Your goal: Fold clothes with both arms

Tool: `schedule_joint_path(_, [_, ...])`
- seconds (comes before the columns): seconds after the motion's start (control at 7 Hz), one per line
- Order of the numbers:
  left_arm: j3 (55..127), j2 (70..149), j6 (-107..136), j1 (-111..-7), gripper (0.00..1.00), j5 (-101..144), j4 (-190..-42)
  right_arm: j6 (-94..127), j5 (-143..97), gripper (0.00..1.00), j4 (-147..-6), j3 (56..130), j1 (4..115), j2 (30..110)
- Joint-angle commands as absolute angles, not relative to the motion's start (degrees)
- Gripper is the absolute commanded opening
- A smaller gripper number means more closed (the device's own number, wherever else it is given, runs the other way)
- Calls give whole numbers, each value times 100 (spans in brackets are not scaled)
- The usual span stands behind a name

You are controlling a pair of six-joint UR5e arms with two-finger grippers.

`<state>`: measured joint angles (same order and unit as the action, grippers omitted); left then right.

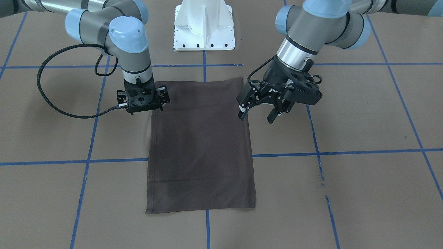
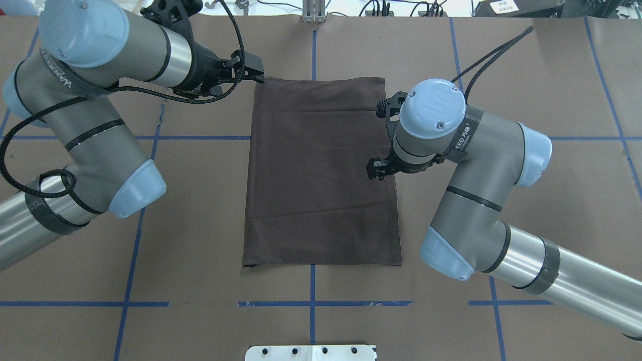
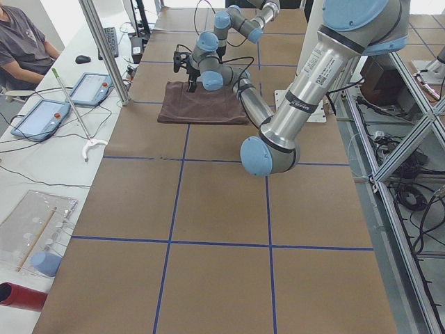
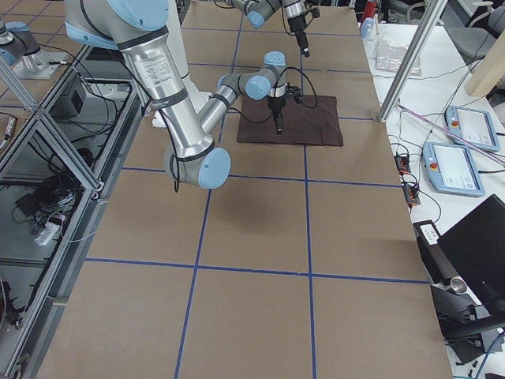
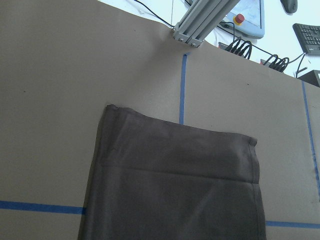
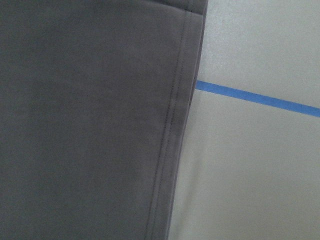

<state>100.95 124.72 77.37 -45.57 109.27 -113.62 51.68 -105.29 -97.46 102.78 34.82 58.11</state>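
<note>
The dark brown T-shirt [image 1: 200,148] lies flat on the table as a narrow rectangle, its sides folded in; collar and lettering are hidden. My left gripper [image 1: 256,117] hangs open and empty in the air beside the shirt's edge, seen off the far left corner of the shirt [image 2: 321,190] in the overhead view [image 2: 256,72]. The left wrist view looks down on the shirt [image 5: 175,190] from a distance. My right gripper [image 1: 142,107] points straight down over the shirt's other long edge, its fingers spread, open, holding nothing. The right wrist view shows that hemmed edge [image 6: 170,125] close up.
The white pedestal [image 1: 204,27] stands at the robot's side of the table. Blue tape lines [image 1: 346,152] grid the brown surface. An aluminium post [image 5: 200,22] stands beyond the shirt's far end. A seated person [image 3: 24,42] and touch pendants [image 3: 42,115] are past the table's edge.
</note>
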Motion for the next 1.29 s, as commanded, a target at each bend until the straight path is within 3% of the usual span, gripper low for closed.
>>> schedule_joint_path(0.0, [10195,12158,7699,-4562,100,10942,-11416,5168,-10555,100,-9747,10510,3594,5810])
schedule_joint_path(0.43, [10793,11340,8553,-4352,100,11495,-11373,5544,-11037,100,-9747,11091,3648,5985])
schedule_joint_path(0.71, [10784,11197,9680,-3057,100,10352,-11216,6158,-11249,100,-9703,11310,3639,5985])
schedule_joint_path(1.14, [10784,11232,10395,-2094,96,9608,-10661,6170,-11285,100,-9703,11338,3639,6003])
